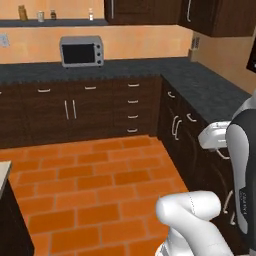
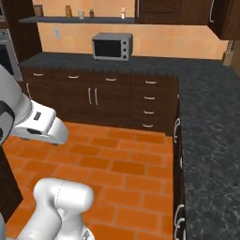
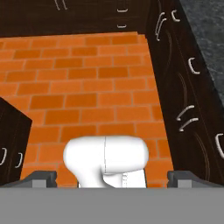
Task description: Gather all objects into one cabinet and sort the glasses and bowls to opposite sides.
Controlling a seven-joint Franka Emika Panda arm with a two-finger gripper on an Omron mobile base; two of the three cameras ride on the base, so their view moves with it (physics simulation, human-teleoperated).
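across the whole lower part of the room runs an orange brick-tile floor [image 1: 100, 185], bare between the units. an l-shaped dark speckled counter [image 2: 206, 122] wraps the back wall and the right side, sitting on dark wood base cabinets [image 1: 75, 112] with small pale handles; a stack of 4 drawers [image 2: 149, 104] stands near the corner where the 2 runs meet. above the counter the wall is peach-orange, and dark-brown wall cabinets [image 1: 145, 11] hang along the top edge, doors shut in both base views, so nothing inside them can be seen. a thin grey wall shelf [image 2: 77, 19] sits to the left of those cabinets. on the back counter stands a silver toaster oven [image 1: 81, 51] with a dark glass door, set against the wall. on the grey shelf stand several small jars [image 2: 68, 10], spaced apart, too small to tell more. the bowl, the tumblers and the mug cannot be picked out anywhere in these views. the white arm's elbow link [image 2: 40, 123] hangs over the floor well short of the counters. in the hand view the gripper [image 3: 112, 177] points down at the tiles, its 2 dark fingertips [image 3: 43, 177] far apart at the bottom corners, jaws spread wide with nothing between them.
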